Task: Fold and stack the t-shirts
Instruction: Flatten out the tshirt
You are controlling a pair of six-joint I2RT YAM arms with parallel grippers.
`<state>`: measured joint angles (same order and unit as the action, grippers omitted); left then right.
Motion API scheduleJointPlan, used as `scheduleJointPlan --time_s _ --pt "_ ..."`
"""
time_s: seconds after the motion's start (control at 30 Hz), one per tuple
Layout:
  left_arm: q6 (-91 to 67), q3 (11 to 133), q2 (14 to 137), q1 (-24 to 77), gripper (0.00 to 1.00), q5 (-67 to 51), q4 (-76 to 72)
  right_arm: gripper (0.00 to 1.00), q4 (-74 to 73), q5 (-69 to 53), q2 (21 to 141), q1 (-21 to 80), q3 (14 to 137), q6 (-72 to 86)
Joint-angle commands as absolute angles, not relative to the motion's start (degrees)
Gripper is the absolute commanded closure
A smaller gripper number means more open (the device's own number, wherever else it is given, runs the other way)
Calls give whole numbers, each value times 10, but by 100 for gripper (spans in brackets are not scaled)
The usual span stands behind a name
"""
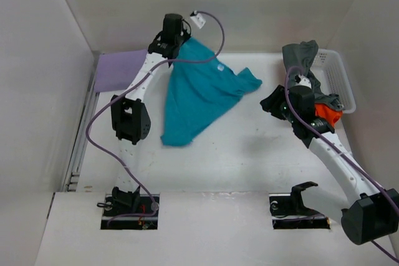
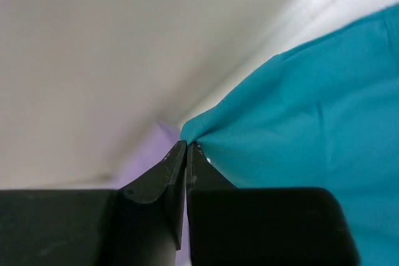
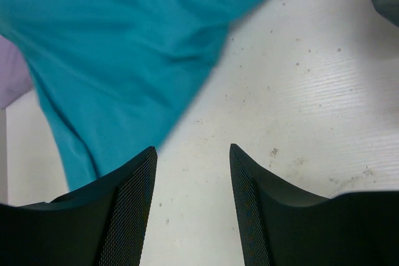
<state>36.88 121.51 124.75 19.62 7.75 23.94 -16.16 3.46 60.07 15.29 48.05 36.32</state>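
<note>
The left gripper [image 2: 187, 146] pinches 1 corner of the teal t-shirt [image 1: 199, 95], which drapes at centre frame. The right gripper [image 3: 193, 154] is spread and empty. The cloth looks light and limp, so it is best taken at another corner.

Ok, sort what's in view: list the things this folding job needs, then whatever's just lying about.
Job: teal t-shirt, pinched by the left gripper; lavender t-shirt; dark grey t-shirt; orange t-shirt.
Lying about: white mesh basket.

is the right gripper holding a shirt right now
No, the right gripper is open, and only bare table shows in the gap between its two sides.
</note>
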Motion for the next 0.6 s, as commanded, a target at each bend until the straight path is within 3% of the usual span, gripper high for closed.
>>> scheduleJointPlan --time_s 0.0,0.3,0.57 --pt "480 1311 1258 239 100 132 121 45 -143 44 571 153 477 380" --pt "553 1277 1080 293 100 91 42 45 -152 61 548 152 483 363" --pt "688 1503 1034 379 99 76 61 45 -121 77 560 167 505 360"
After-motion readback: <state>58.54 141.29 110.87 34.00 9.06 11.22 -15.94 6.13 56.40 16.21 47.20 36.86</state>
